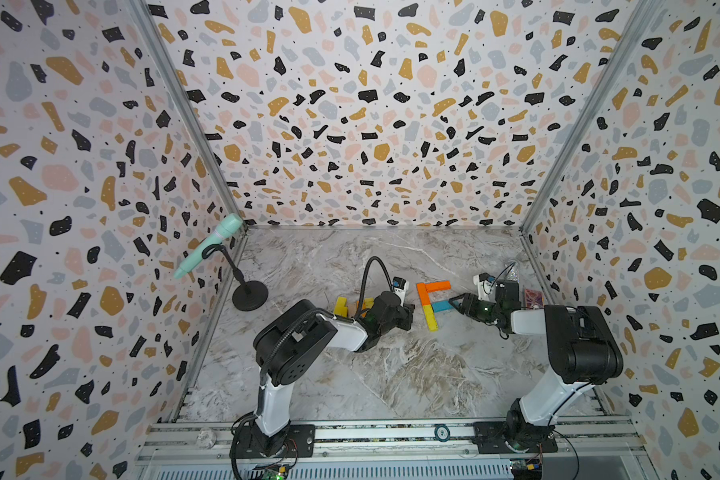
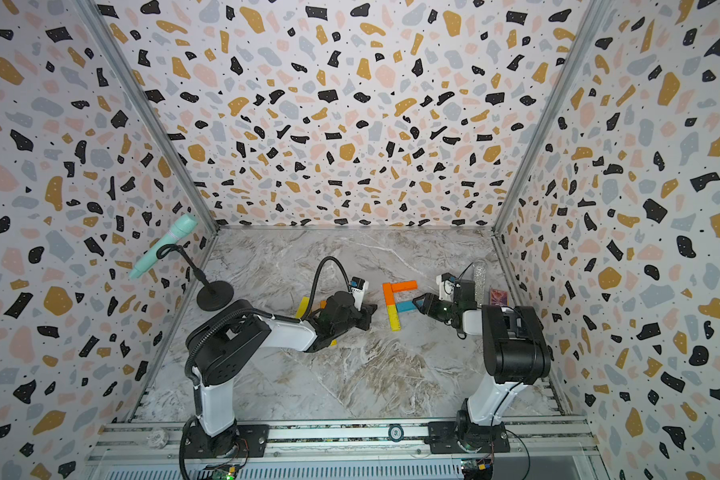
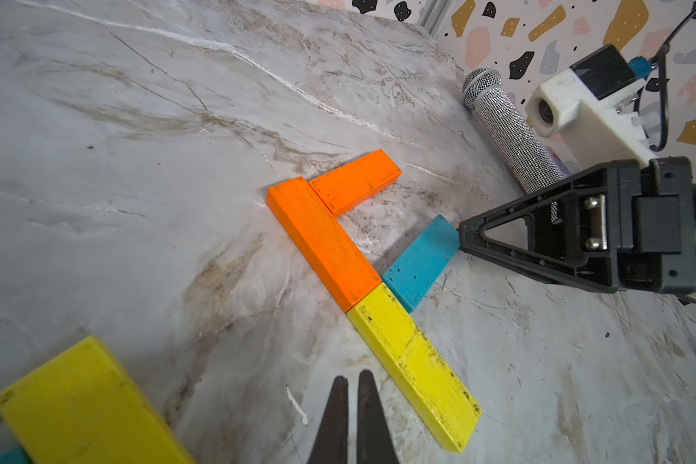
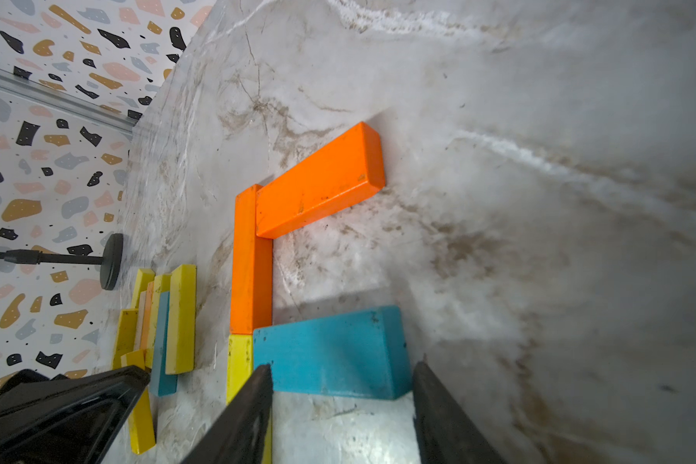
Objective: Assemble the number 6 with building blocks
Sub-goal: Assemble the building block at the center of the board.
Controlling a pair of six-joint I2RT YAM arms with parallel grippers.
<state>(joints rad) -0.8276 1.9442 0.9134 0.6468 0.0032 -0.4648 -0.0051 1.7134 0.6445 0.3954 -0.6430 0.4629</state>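
Far wall (image 1: 383,104), left wall (image 1: 59,208), right wall (image 1: 661,187): white terrazzo print, chips in black, mustard, pink, grey. Aluminium posts (image 1: 202,137) in far corners. Floor (image 1: 391,374) marble-look, grey-white, brown veins, smudged. Slotted aluminium rail (image 1: 371,434) along near edge. Far left: mint microphone (image 1: 211,243) tilted on black round-based stand (image 1: 249,296). Light soft, even.

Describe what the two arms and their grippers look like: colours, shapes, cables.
Both the left arm and right arm have bulky black joint housings joined by white links. A black ribbed hose loops along the left arm; thin dark wires run at the right wrist. Each wrist carries a white camera block. The left gripper and right gripper have black tapering fingers with open triangular frames.
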